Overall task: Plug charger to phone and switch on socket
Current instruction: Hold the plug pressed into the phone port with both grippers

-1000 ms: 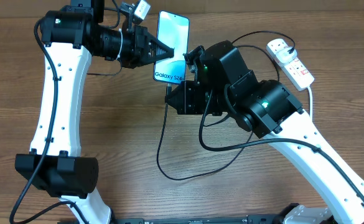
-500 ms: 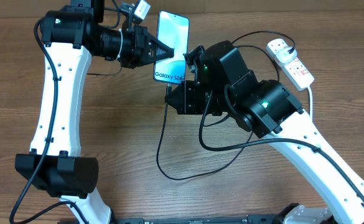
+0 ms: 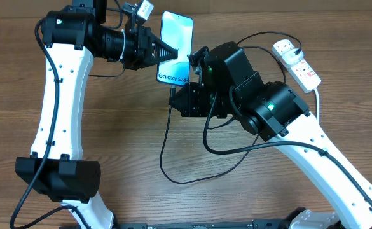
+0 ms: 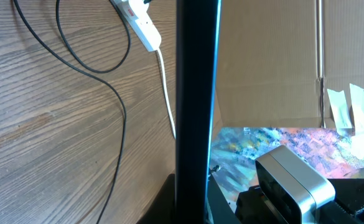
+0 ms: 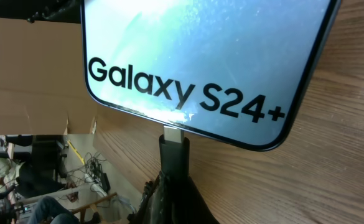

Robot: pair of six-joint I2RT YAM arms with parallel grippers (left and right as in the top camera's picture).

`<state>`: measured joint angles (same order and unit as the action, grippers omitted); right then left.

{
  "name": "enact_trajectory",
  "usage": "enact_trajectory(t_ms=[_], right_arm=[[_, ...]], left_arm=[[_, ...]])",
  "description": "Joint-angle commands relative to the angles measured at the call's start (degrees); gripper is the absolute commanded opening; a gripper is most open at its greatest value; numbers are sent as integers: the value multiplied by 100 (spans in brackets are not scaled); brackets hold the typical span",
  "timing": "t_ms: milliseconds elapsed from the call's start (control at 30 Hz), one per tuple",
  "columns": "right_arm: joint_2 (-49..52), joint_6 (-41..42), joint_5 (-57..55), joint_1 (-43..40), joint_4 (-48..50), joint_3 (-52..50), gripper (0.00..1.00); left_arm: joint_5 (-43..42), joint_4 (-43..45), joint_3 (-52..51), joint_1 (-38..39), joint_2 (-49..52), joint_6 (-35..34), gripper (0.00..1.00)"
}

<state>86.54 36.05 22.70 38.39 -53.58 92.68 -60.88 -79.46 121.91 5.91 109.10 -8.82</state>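
The phone [image 3: 176, 48] has a blue-teal screen reading "Galaxy S24" and is held above the table near the back. My left gripper [image 3: 168, 53] is shut on its left edge; the left wrist view shows the phone edge-on [image 4: 197, 93]. My right gripper [image 3: 175, 100] is shut on the charger connector [image 5: 173, 155], whose metal tip meets the port on the phone's bottom edge [image 5: 188, 74]. The black charger cable [image 3: 166, 149] loops down over the table. The white socket [image 3: 297, 62] lies at the back right with the black plug in it.
The socket's thick white cord [image 3: 317, 102] runs down past the right arm. In the left wrist view the socket [image 4: 138, 22] and its cord lie on the wood beside a cardboard wall [image 4: 269, 62]. The table's back edge is just behind the phone.
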Motion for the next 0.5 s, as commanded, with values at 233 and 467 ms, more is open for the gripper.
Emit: enact_trajectory(t_ms=[233,467], right_arm=[[26,63,-48,13,37,76,4],[26,105,33,13,37,76,4]], left_arm=[[-328,20,199,-9,-87,66,4],[-326,22,199,-11,-87,66,4]])
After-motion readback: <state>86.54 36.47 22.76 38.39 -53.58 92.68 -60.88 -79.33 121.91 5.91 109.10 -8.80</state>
